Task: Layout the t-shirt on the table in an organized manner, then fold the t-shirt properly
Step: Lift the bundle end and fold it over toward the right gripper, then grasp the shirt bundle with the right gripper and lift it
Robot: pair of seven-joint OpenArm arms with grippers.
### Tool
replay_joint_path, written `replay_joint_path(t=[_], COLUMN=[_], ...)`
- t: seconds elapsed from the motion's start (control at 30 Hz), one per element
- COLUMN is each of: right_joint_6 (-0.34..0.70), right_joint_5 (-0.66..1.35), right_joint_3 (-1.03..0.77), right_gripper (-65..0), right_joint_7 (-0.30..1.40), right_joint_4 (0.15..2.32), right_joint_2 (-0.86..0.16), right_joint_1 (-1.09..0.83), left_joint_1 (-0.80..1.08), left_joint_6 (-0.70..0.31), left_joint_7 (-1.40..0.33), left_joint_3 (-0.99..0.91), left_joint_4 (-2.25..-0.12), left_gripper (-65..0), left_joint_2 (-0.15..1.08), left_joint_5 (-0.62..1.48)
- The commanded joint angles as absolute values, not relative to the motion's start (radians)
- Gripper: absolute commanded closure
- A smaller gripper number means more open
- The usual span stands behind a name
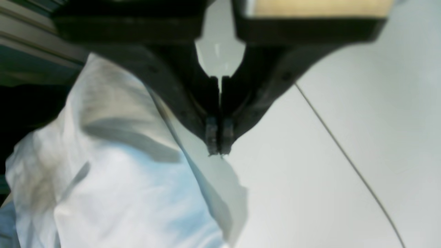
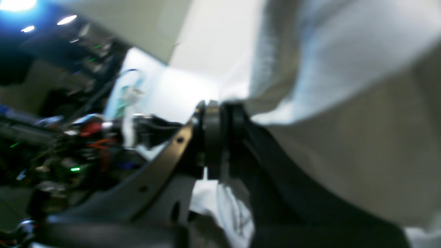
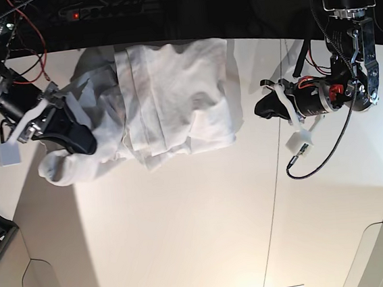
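**K:** Jaws check: left gripper [image 1: 217, 151] is clenched on nothing, tips meeting over bare tabletop. Right gripper [image 2: 220, 113] is pinched too, with white cloth bunched around its tips; looks like it's grasping the shirt, but the wrist view is blurry.

**M:** Where's the shirt relative to each?

**K:** The large plain white cotton t-shirt [image 3: 173, 98] sits at the far edge of the wide smooth white table [image 3: 187, 239], in the base view left of centre. Right gripper is in contact at the shirt's own outer end, buried in the fabric there. Left gripper is well apart from it, across a strip of bare table, on the shirt's side of the thin dark seam line [image 3: 277, 183].

**M:** Long axis?

**K:** Runs roughly along the far table edge, from the right arm toward the left. Right arm is nearer by far.

**M:** Condition?

**K:** Not laid out. Crumpled, layers doubled over in the middle, a wad near the right gripper. Can't pick out collar or sleeves. I'd judge the left arm needs to reach in for the opposite end to spread it.
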State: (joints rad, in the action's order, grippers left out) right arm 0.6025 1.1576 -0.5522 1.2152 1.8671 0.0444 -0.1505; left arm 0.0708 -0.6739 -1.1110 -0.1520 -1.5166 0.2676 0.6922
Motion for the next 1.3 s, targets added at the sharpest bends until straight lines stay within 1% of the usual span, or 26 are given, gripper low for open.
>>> replay_joint_path(t=[0.0, 0.13, 0.37, 0.6, 0.77, 0.9, 0.97, 1.1, 1.27], right_joint_6=[0.607, 0.606, 0.588, 0.562, 0.533, 0.427, 0.399, 0.395, 0.396], right_joint_5=[1.162, 1.032, 0.778, 0.606, 0.487, 0.407, 0.372, 0.347, 0.348], right_joint_3=[-0.510, -0.322, -0.021, 0.204, 0.297, 0.341, 0.359, 0.379, 0.381], right_gripper=[0.0, 0.0, 0.0, 0.0, 0.0, 0.0, 0.0, 0.0, 0.0], right_joint_7=[1.176, 1.081, 0.941, 0.882, 0.841, 0.787, 0.769, 0.758, 0.762], right_joint_4=[1.885, 1.885, 1.882, 1.871, 1.829, 1.757, 1.714, 1.664, 1.663], right_joint_2=[0.061, 0.101, 0.103, 0.103, 0.103, 0.103, 0.103, 0.103, 0.103], right_joint_1=[-0.142, -0.141, -0.142, -0.142, -0.142, -0.141, -0.141, -0.142, -0.141], left_joint_1=[0.060, 0.067, 0.067, 0.067, 0.064, 0.049, 0.032, -0.015, -0.066], left_joint_6=[-0.677, -0.677, -0.676, -0.666, -0.665, -0.665, -0.665, -0.665, -0.665], left_joint_7=[-1.092, -1.090, -1.074, -1.057, -1.035, -1.032, -1.032, -1.032, -1.032], left_joint_3=[-0.155, -0.155, -0.155, -0.155, -0.156, -0.156, -0.156, -0.156, -0.156], left_joint_4=[-1.533, -1.533, -1.533, -1.533, -1.533, -1.533, -1.533, -1.533, -1.533], left_gripper=[0.0, 0.0, 0.0, 0.0, 0.0, 0.0, 0.0, 0.0, 0.0], left_joint_2=[0.270, 0.253, 0.249, 0.249, 0.250, 0.250, 0.250, 0.250, 0.250], left_joint_5=[0.713, 0.714, 0.714, 0.714, 0.718, 0.749, 0.751, 0.751, 0.751])
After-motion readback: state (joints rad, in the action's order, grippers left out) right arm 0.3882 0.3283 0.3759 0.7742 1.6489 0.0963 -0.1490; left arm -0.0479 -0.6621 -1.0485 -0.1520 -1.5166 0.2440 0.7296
